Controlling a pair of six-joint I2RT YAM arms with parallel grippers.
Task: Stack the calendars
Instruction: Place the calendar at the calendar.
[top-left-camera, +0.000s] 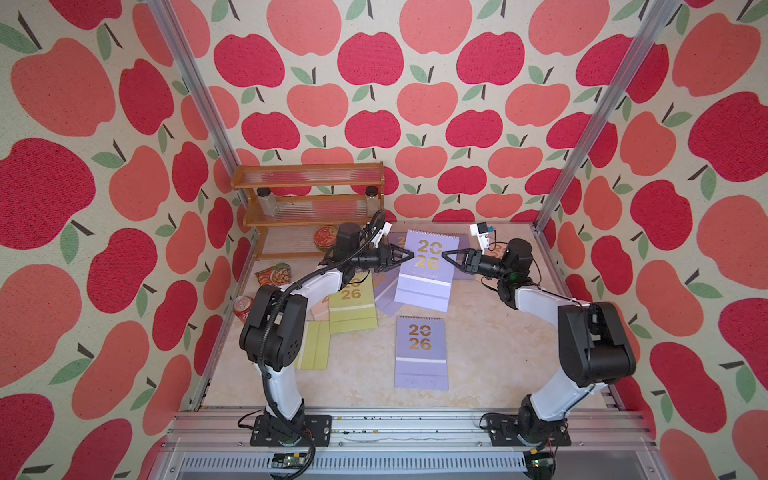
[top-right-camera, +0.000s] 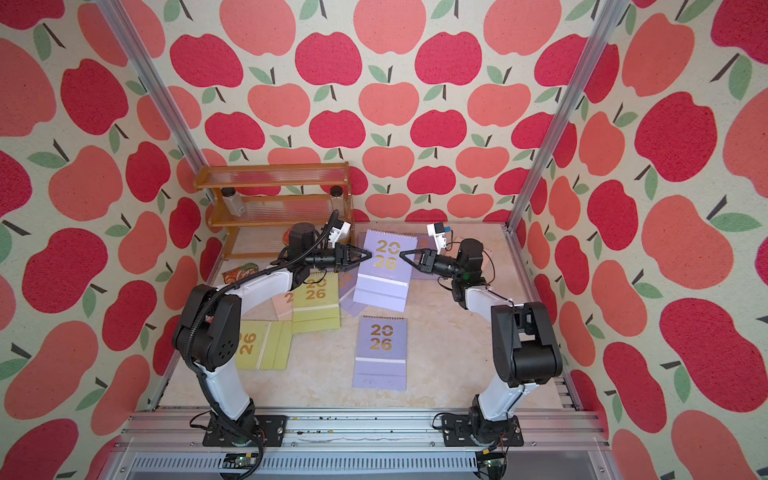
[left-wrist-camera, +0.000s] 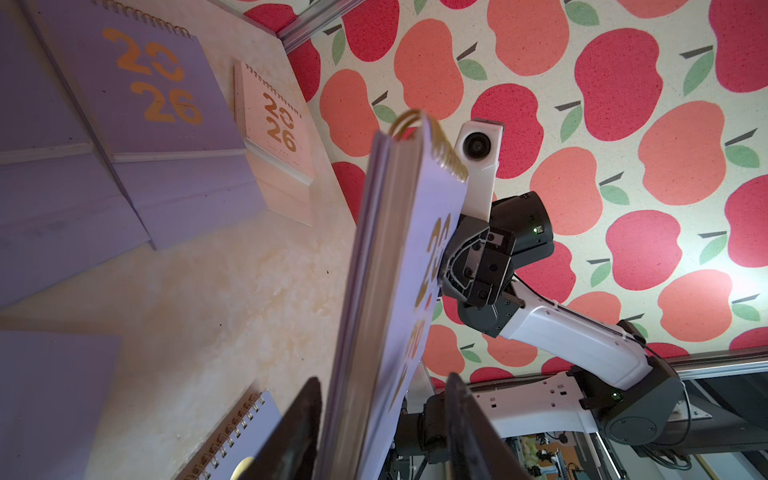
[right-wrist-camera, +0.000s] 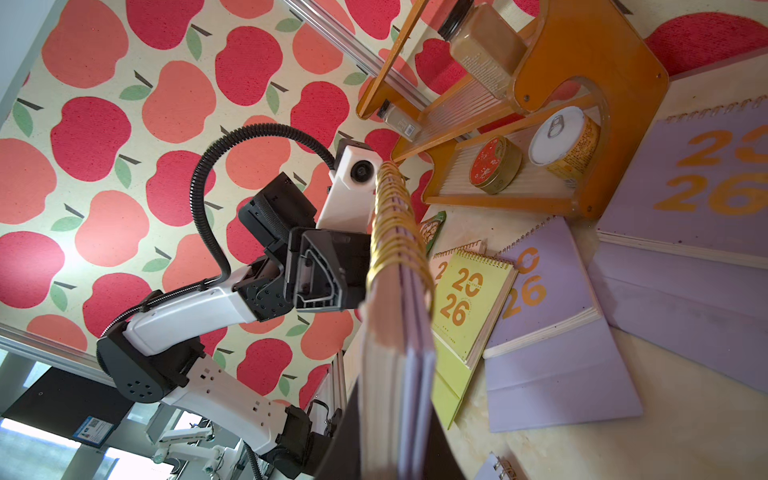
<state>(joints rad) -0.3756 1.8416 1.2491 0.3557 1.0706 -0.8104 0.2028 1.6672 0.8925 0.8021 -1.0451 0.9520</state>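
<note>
One lilac calendar (top-left-camera: 424, 286) held up mid-air: right gripper (top-left-camera: 445, 254) clamped on its edge, left gripper (top-left-camera: 410, 254) jaws loose, wider than the opposite edge. Probably a handover for stacking.

- A three-tier orange-brown rack (right-wrist-camera: 590, 54) with ribbed clear shelves is standing in the far left corner of the beige marbled tabletop (top-left-camera: 490, 332).
- Two clear black-lidded jars (top-left-camera: 266, 201) are sitting at opposite ends of its middle shelf.
- A round red tin (top-left-camera: 325, 237) and a yellow pull-tab can (right-wrist-camera: 565, 145) are resting on its bottom shelf.
- A crinkled green-orange snack packet (top-left-camera: 273, 275) is lying in front of the rack.
- A red drink can (top-left-camera: 242, 308) is sitting by the left wall.
</note>
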